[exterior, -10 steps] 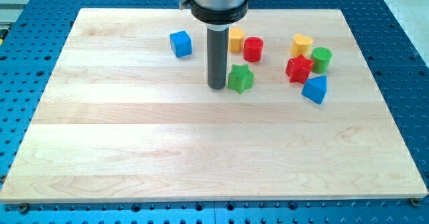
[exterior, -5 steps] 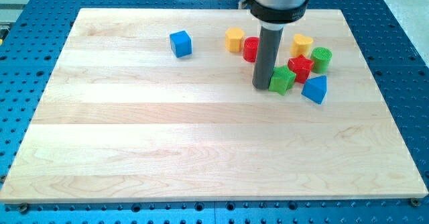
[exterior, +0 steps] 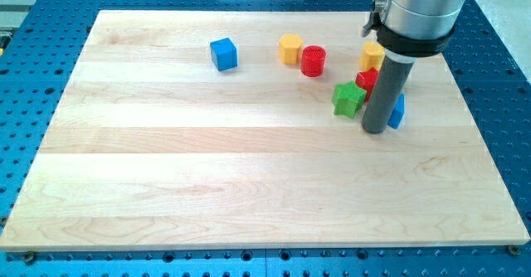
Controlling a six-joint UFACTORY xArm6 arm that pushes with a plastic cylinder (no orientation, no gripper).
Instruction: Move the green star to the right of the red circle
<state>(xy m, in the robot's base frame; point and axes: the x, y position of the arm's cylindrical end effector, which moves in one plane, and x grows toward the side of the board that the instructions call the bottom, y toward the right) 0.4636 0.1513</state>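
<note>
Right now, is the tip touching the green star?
Apart. The camera view shows bare wood between my tip and the green star; the tip sits at the star's lower right.

One camera looks down from high in front, angled, at the whole pale wooden counter (exterior: 207, 186).

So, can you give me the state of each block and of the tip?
green star: flat on board, touching red star
red star: partly hidden by rod
red circle: upright, free
blue cube: upright, alone
blue block: mostly hidden
my tip: on board, right of green star
</note>
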